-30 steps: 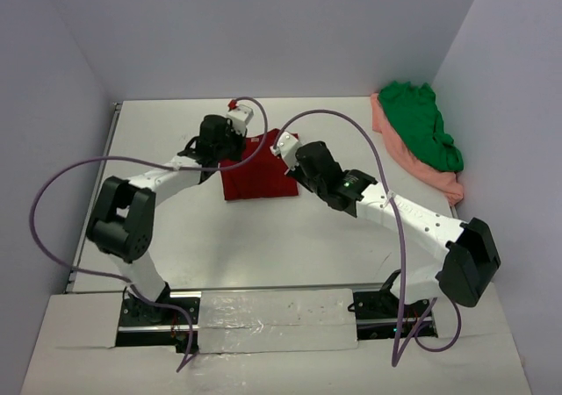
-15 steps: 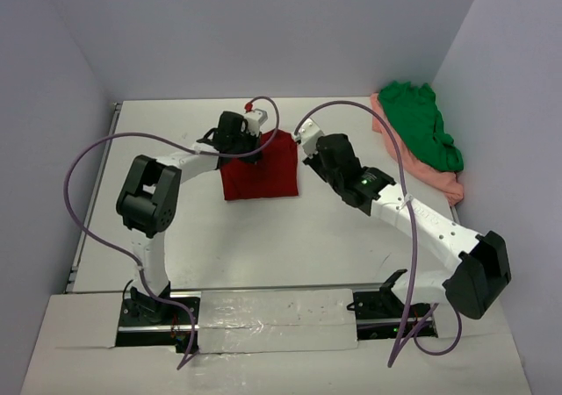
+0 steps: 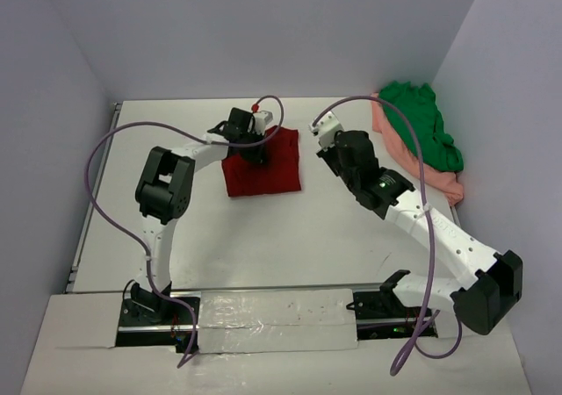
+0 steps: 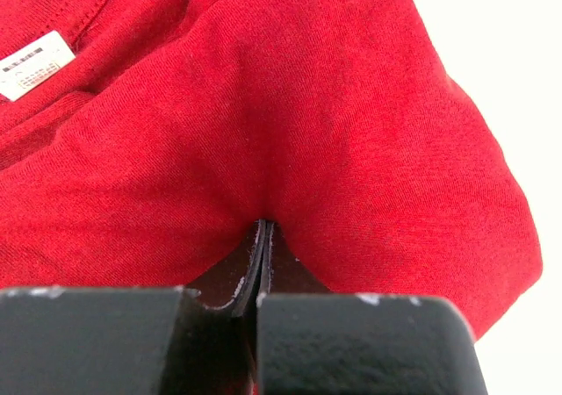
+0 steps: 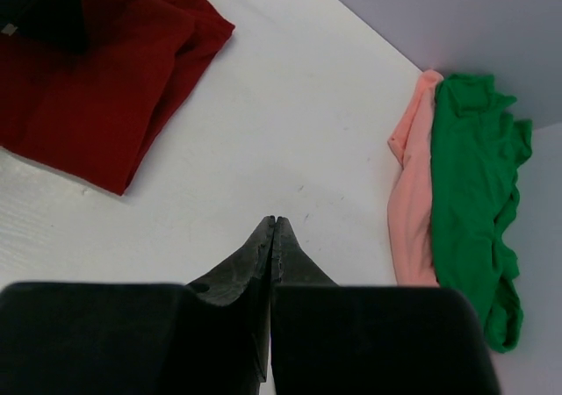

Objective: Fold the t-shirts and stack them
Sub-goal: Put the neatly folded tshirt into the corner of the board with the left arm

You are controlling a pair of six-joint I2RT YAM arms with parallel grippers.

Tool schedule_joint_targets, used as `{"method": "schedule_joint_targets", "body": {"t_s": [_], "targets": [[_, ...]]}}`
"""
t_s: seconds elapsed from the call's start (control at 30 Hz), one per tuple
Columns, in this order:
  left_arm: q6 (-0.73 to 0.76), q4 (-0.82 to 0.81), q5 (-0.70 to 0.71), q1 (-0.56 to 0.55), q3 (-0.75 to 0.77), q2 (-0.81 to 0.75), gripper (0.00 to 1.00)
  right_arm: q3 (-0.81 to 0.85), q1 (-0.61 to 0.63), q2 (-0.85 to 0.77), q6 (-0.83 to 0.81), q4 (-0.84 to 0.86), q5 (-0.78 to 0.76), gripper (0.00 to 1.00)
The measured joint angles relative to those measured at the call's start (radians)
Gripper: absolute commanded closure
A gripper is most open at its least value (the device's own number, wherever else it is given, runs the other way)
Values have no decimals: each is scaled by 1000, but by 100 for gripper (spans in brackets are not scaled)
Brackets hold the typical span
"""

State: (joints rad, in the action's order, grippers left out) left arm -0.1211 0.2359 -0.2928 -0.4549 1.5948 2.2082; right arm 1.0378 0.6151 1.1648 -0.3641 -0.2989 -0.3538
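Dark red cotton short-sleeved t-shirt (image 3: 263, 171) at the middle of the white table (image 3: 263, 237), towards the far side, already doubled into a rough rectangle. Small pale neck label (image 4: 31, 66) showing at the collar in the left wrist view. One bulging fold of the red cloth pinched between the left gripper (image 4: 263, 230) fingers, pressed tight together on it near the shirt's middle, in its far half.

Right gripper (image 5: 272, 224) above bare table just right of the red shirt, touching no cloth. Fingers closed flat against each other, nothing between them.

Well apart, in the far right corner against the wall: bright green cotton t-shirt (image 3: 423, 123) crumpled on top of salmon pink cotton t-shirt (image 3: 435, 177), only the pink one's edge showing along the near and left sides. Neither folded, neither flattened.

Judged from this: roughly a third done at best. Red shirt close to folded, though probably needing a last smoothing or release. Green and pink both left to spread, fold and carry over. No stack begun, only one folded piece on the table to serve as its base.
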Motion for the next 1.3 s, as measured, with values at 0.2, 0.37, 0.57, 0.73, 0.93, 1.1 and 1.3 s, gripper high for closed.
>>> {"method": "schedule_joint_targets", "body": {"t_s": [0.2,0.37,0.57,0.73,0.93,1.1,1.3], "targets": [[-21,106,38,77,169,84,100,0,-25,-63,8,0,7,100],[-22,192,109,236,303,140,100,0,-39,-112,13,0,18,100],[-2,259,215,414,429,180,100,0,-49,-138,24,-1,35,100],[13,261,274,480,506,199,100,0,-55,-155,31,-2,53,100],[36,190,322,517,490,195,100,0,-64,-175,34,-2,64,100],[40,62,259,513,209,45,100,0,-68,-176,34,-1,68,100],[76,-7,124,398,-44,-264,100,0,-70,-176,34,-2,73,100]]}}
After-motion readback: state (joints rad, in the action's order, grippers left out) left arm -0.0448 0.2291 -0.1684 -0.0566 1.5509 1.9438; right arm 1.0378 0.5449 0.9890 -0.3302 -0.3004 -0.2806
